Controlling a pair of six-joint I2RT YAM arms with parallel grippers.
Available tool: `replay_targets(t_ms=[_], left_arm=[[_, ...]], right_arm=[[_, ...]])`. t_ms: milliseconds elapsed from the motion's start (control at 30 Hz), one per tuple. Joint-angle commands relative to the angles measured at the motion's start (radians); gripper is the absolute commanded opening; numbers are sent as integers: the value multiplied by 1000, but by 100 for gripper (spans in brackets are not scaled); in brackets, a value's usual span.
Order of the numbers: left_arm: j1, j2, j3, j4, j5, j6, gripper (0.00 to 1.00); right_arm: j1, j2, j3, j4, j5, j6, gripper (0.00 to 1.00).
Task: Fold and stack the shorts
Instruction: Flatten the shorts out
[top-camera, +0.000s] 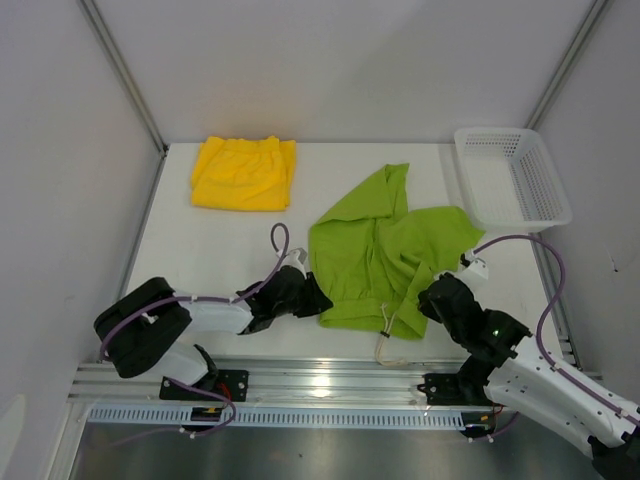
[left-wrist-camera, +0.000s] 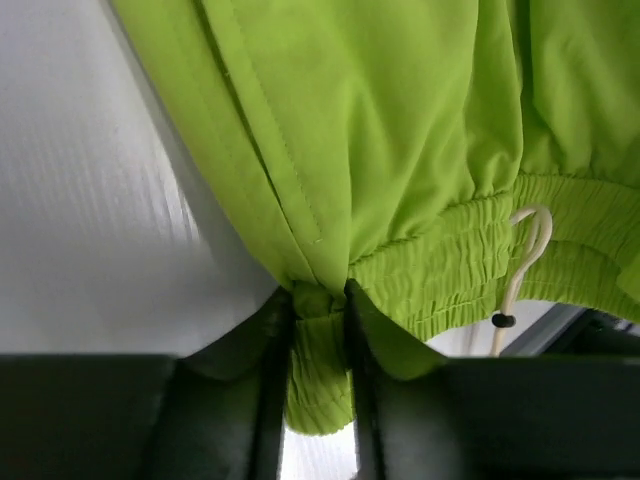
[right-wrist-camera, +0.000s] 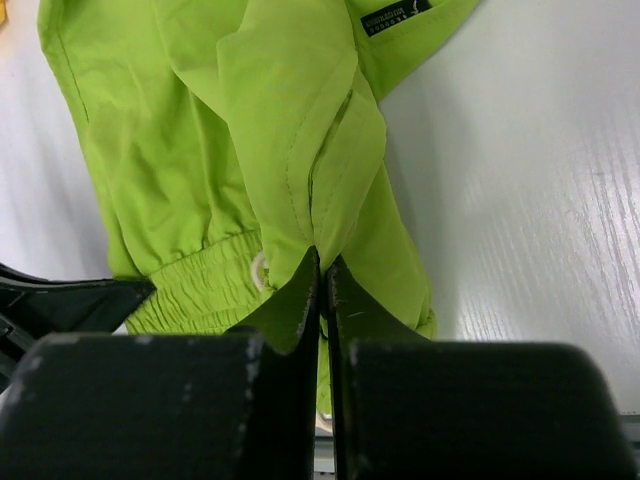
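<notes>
Lime green shorts (top-camera: 375, 255): waistband (left-wrist-camera: 450, 270) along the near bench (top-camera: 200, 250) edge, legs pointing away; left jaws pinch its left end, right jaws clamp a right-side fold.

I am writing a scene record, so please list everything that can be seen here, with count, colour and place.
yellow shorts: one, bright yellow, folded at the table's far left.
lime green shorts: one, lime green, rumpled at the near middle.
drawstring: one, white, hanging from the green waistband.
basket: one, white mesh, far right corner.
table: one, white, under everything.
left gripper: one, black, pinching the green waistband.
right gripper: one, black, pinching green fabric on the right side.
</notes>
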Motion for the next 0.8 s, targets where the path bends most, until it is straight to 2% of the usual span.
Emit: replay_targets(t_ms=[0,67,133,167,233,267,300,400,467,500,533,567,600,667,767], left_arm=[[-7,68,5,92,1,-20,23],[-6,102,57,51,0,3,1],[17,99,96,-15,-39,32,0],[65,88,104,-52,-37,44,0],[141,47,98,-66,16,81,0],[237,31,90,-71,61,95,0],[287,16,79,-87,110,129,0],[411,-58,87,-182,89,199,0],[439,-110,104,-257,47,238,0],[442,-124,108,-285,24,241,0],[444,-136,122,-302,-23,247,0],[445,-147,124,-307,-34,256,0],[445,-167,124,-336,-42,258,0],[445,-181,122,-342,-49,261,0],[445,-190,125,-354,-51,264,0]], right_arm=[[-4,-2,-27,44,-23,-16,0],[-4,3,-41,58,-43,-17,0],[-5,6,-49,78,-59,-32,0],[-4,10,-49,78,-66,-32,0],[-5,10,-50,70,-72,-39,0],[-5,7,-50,64,-80,-36,0],[-5,6,-55,60,-88,-35,0],[-4,-13,-73,46,-108,-32,0],[-5,-23,-87,58,-146,-46,14],[-4,-25,-96,61,-160,-54,25],[-5,-23,-99,66,-175,-71,56],[-4,-22,-101,73,-189,-81,73],[-4,-25,-99,75,-203,-88,82],[-4,-33,-93,95,-215,-117,88],[-4,-22,-73,159,-269,-141,91]])
